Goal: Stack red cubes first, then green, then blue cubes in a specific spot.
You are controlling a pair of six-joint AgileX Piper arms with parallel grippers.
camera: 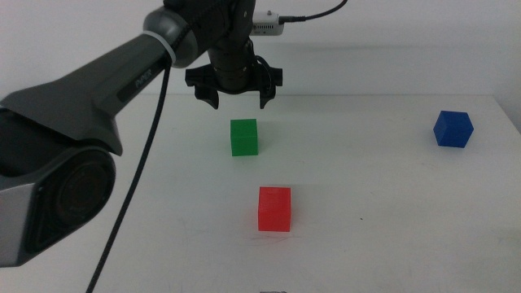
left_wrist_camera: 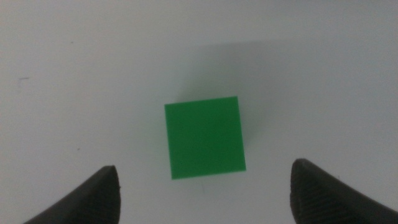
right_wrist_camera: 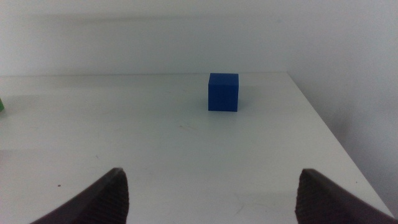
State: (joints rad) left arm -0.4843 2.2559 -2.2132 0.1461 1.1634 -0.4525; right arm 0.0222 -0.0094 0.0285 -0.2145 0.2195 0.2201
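Note:
The green cube (camera: 243, 137) sits on the white table, behind the red cube (camera: 274, 208). My left gripper (camera: 237, 101) hovers open just above and behind the green cube, not touching it. In the left wrist view the green cube (left_wrist_camera: 204, 137) lies centred between my open jaws, with my left gripper (left_wrist_camera: 202, 186) above it. The blue cube (camera: 453, 129) sits alone at the far right. In the right wrist view the blue cube (right_wrist_camera: 223, 92) stands ahead of my open, empty right gripper (right_wrist_camera: 211, 190), well apart from it. The right arm is out of the middle view.
The white tabletop (camera: 383, 203) ends at its right edge (camera: 509, 114) just past the blue cube. The left arm's black cable (camera: 138, 179) hangs down over the table's left part. A white wall rises behind the table.

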